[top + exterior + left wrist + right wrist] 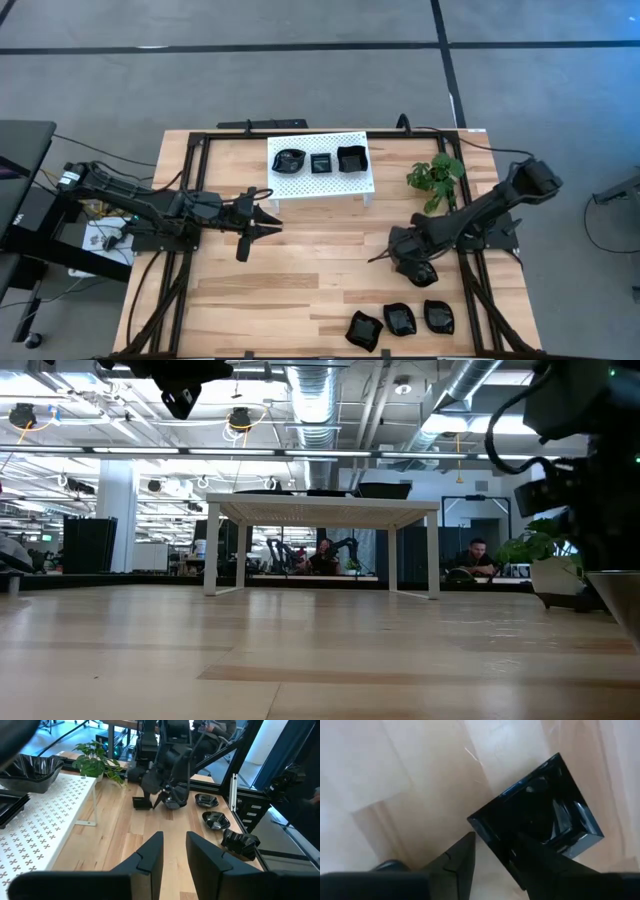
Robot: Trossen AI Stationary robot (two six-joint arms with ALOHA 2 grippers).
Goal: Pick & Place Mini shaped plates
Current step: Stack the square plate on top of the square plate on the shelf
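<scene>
Mini shaped plates: one square plate point(540, 815) is about to be pinched at its rim by the right end effector point(492, 852), low over the worktop point(310, 265). Three lie near the front edge point(398, 321); three on the rack point(318, 162). Left end effector point(262, 221) hovers mid-worktop, fingers slightly parted, holding nothing.

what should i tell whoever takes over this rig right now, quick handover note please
Right hand: low over the table's right side, closing on the rim of a square black plate.
Left hand: waiting over the table's left side, empty, fingers slightly apart.
Done: three black plates sit on the white rack at the back.
Left: three more plates lie in a row near the front right edge, plus the one the right hand is closing on.
</scene>
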